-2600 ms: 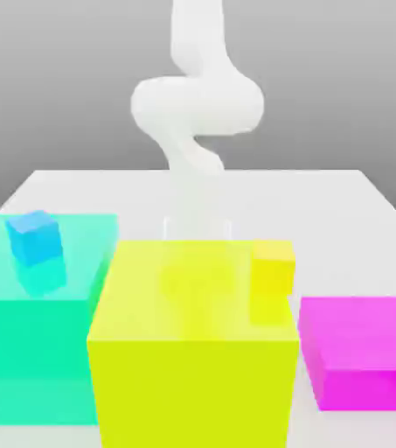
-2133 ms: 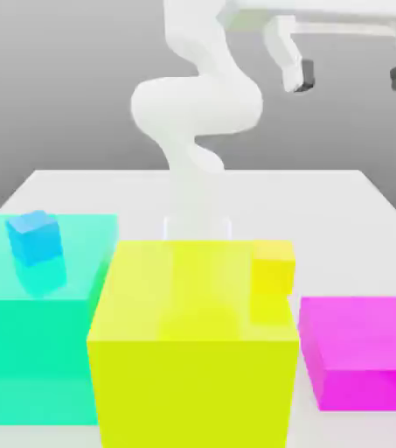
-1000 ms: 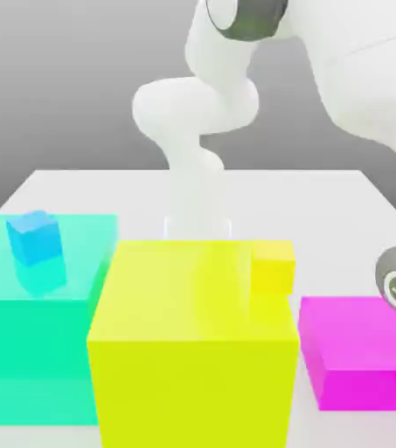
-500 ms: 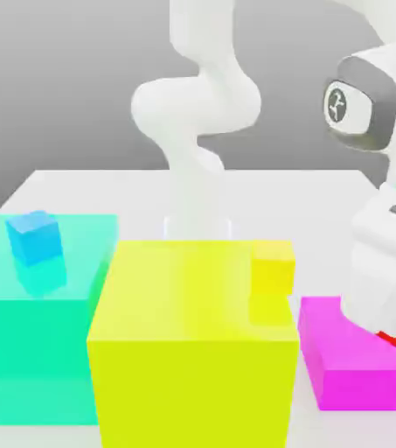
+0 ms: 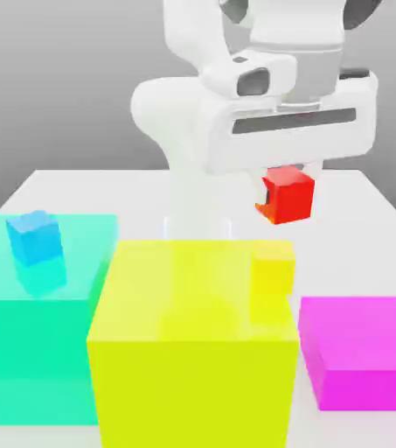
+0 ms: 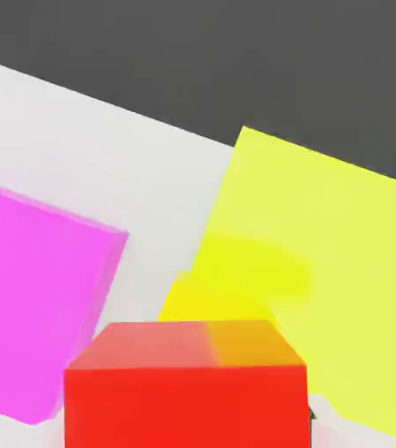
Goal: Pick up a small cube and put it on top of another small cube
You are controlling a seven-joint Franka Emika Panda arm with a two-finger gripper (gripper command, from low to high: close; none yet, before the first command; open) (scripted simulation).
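Carry stage. The tool (image 5: pixel 287 175) is pinching the small red cube (image 5: pixel 288 195), which hangs clear of everything, up in the air above the far corner of the big yellow block (image 5: pixel 192 337) on the exterior view's right. Directly below it, a little toward the viewer, sits the small yellow cube (image 5: pixel 274 262) on that block's top; the two are apart, with open air between.

In the hand view the red cube (image 6: pixel 186 385) sits in front of the yellow cube (image 6: pixel 214 302), with the magenta block (image 6: pixel 35 297) off to one side on the white worktop (image 6: pixel 105 157).

Judgement: the yellow cube looks the likely base; the small blue cube (image 5: pixel 34 236) on the teal block (image 5: pixel 35 350) is well off.

To do this step well:
- centre red over yellow before descending; the top is small, so little offset is tolerable
- square the faces to the lower cube
- come down slowly, straight
- release only on contact, then lift vertically so neither cube is dragged.
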